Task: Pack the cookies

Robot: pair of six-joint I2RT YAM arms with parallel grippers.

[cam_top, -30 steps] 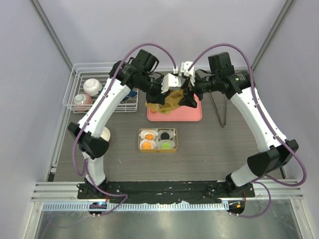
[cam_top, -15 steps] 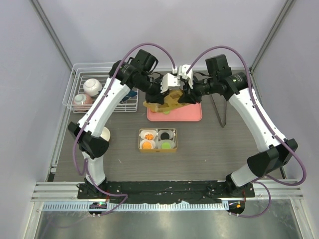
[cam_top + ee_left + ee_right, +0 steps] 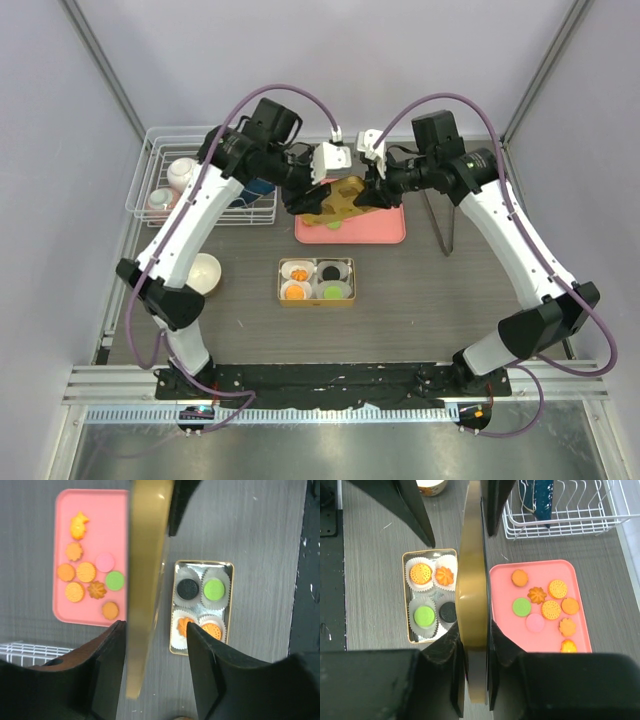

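- The right gripper (image 3: 474,630) pinches the gold lid (image 3: 472,580) edge-on. The left gripper (image 3: 154,626) stands open around it, with one finger off the lid.
- Most cookies (image 3: 86,572) lie on the pink tray (image 3: 62,520). Four sit in the gold tin (image 3: 229,605), which lies apart from the tray.
- The top view shows both jaws. The right wrist view shows the wire rack (image 3: 560,515) near the tray's corner.

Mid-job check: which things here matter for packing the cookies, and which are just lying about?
For the job: cookies, pink tray, gold tin, paper cups, gold lid clamped in the right gripper.
Lying about: wire rack, bowls in it, cream bowl.
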